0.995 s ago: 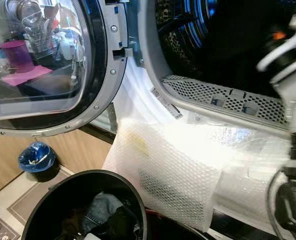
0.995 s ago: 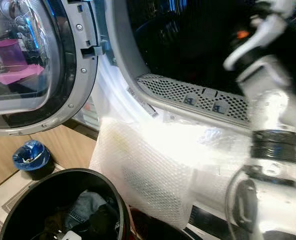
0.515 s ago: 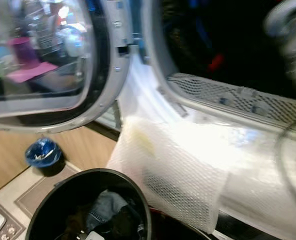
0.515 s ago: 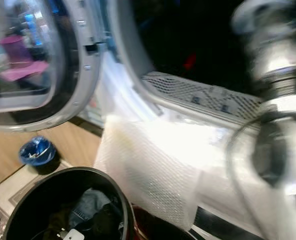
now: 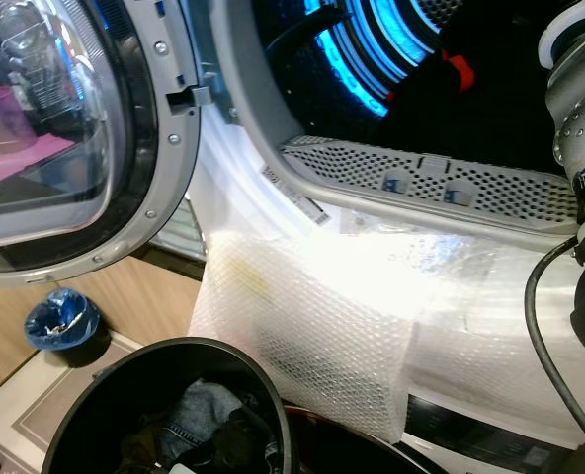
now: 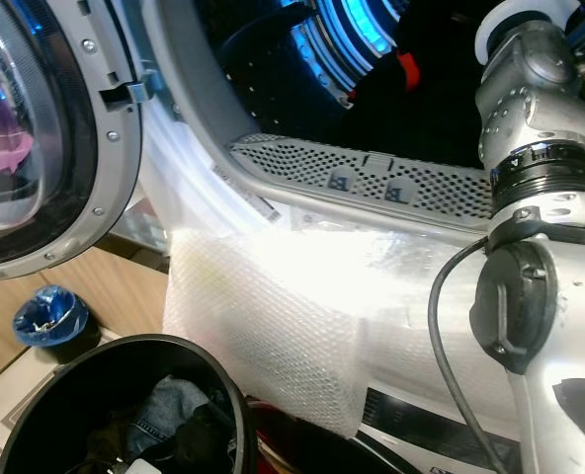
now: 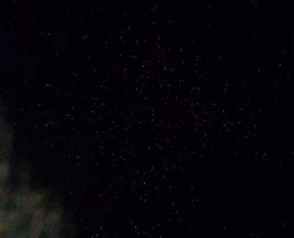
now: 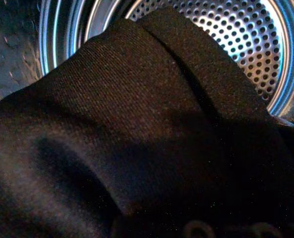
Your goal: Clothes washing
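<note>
The right arm (image 6: 535, 197) – silver, jointed, with a black cable looped beside it – reaches up from the lower right and into the washer opening; its far end is lost in the dark drum. Wrist view on that side looks straight onto a black garment (image 8: 137, 139), woven w/ a fine twill texture, bunched in soft folds right up against the lens. Can't tell how far the right pincer is parted or whether it has hold of the cloth, as the fingers are hidden. Left wrist view is near black, nothing to make out, so the left pincer's state can't be told either.

Going left to right: the round washer door (image 5: 65, 138) stands swung open, grey rim w/ screws, black seal, curved glass reflecting a room. Below it a small bin w/ a blue liner (image 5: 63, 321) sits on the floor. At bottom, a round black laundry basket (image 5: 125, 370) holds denim and dark clothes (image 5: 204, 420). Just beside it, bubble wrap (image 5: 352, 316) – white, dimpled – drapes over the washer's front below the opening. Above that, a perforated grey strip (image 5: 431, 183) lines the lower lip. Inside, the steel drum (image 8: 246, 44) is punched w/ round holes and glows blue; the dark garment lies inside it.
</note>
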You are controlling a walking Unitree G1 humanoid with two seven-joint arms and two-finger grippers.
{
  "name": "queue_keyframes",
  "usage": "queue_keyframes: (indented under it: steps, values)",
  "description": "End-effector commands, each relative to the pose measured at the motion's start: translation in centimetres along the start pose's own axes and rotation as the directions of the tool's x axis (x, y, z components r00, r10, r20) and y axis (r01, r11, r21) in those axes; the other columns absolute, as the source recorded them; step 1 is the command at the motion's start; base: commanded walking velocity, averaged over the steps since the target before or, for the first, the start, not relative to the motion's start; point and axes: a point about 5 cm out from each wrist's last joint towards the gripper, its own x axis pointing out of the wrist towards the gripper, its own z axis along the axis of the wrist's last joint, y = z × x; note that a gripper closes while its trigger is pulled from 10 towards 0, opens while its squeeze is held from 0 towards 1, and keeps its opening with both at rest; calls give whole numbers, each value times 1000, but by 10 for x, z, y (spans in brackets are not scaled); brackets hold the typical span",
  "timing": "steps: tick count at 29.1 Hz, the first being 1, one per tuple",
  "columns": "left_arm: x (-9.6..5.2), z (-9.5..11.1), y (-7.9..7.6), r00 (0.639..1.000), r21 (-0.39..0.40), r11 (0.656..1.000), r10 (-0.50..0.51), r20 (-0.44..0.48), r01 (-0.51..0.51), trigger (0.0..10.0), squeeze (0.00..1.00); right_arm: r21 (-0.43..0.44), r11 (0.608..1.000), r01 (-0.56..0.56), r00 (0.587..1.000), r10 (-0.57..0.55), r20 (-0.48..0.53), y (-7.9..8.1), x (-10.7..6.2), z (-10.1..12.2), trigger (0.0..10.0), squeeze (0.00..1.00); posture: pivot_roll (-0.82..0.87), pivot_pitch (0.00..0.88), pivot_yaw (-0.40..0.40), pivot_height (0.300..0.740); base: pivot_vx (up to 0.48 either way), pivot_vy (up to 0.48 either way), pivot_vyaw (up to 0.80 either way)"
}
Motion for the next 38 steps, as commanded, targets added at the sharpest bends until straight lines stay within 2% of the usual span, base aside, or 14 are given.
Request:
queue_keyframes:
  steps: [1, 4, 5, 6, 9, 12, 13, 16, 23, 28, 30, 31, 34, 38]
  values:
    - [-4, -27, -25, 988, 11, 993, -117, -98, 118, 10000, 0, -120, 993, 16, 999, -11, 45, -4, -1, 4, 10000, 0, -66, 140, 61, 740, 0, 0, 0]
    - [-4, -27, -25, 988, 15, 993, -118, -99, 121, 10000, 0, -325, 943, 74, 995, -49, 86, -17, -2, 11, 10000, 0, -65, 141, 61, 740, 0, 0, 0]
    - [-4, -27, -25, 988, 16, 993, -118, -99, 121, 10000, 0, -385, 918, 101, 992, -65, 105, -22, -2, 15, 4235, 0, -65, 141, 61, 740, 0, 0, 0]
    - [-4, -27, -25, 988, 16, 993, -118, -100, 120, 10000, 0, -404, 907, 116, 990, -74, 117, -24, -2, 16, 0, 0, -64, 141, 61, 740, 0, 0, 0]
    - [-4, -28, -24, 988, 17, 993, -119, -100, 121, 10000, 0, -496, 846, 194, 977, -122, 173, -34, -4, 28, 0, 0, -66, 140, 59, 740, 0, 0, 0]
    - [-4, -28, -25, 988, 17, 992, -121, -101, 123, 10000, 0, -667, 706, 240, 958, -60, 282, -33, -7, 39, 0, 0, -74, 146, 59, 740, 0, 0, 0]
    - [-5, -28, -25, 988, 16, 992, -121, -101, 123, 10000, 0, -679, 691, 248, 954, -53, 294, -33, -8, 40, 0, 0, -74, 146, 59, 740, 0, 0, 0]
    - [-5, -28, -25, 987, 17, 992, -122, -102, 125, 10000, 0, -640, 732, 232, 948, -23, 316, -34, -11, 46, 0, 0, -74, 146, 59, 740, 0, 0, 0]
    - [-4, -27, -25, 986, 30, 991, -130, -103, 134, 10000, 0, -697, 696, 173, 897, 182, 404, -14, -40, 59, 0, 0, -103, 152, 71, 740, 0, 0, 0]
    - [-3, -25, -25, 986, 33, 990, -132, -101, 136, 10000, 0, -840, 506, 197, 913, 217, 344, -23, -55, 38, 0, 0, -103, 152, 71, 740, 0, 0, 0]
    - [-4, -25, -25, 986, 37, 989, -136, -101, 140, 10000, 0, -893, 368, 258, 926, 171, 338, -39, -56, 32, 0, 0, -110, 156, 77, 740, 0, 0, 0]
    - [-4, -25, -25, 986, 37, 989, -136, -101, 140, 10000, 0, -893, 368, 258, 926, 171, 338, -39, -56, 32, 0, 0, -110, 156, 77, 740, 0, 0, 0]
    - [-4, -26, -24, 985, 41, 989, -139, -105, 144, 10000, 0, -937, 196, 291, 942, 116, 316, -54, -63, 19, 0, 0, -111, 157, 80, 740, 0, 0, 0]
    - [-4, -26, -24, 985, 40, 989, -137, -105, 142, 10000, 0, -942, 177, 285, 949, 84, 303, -58, -66, 13, 0, 0, -111, 157, 80, 740, 0, 0, 0]
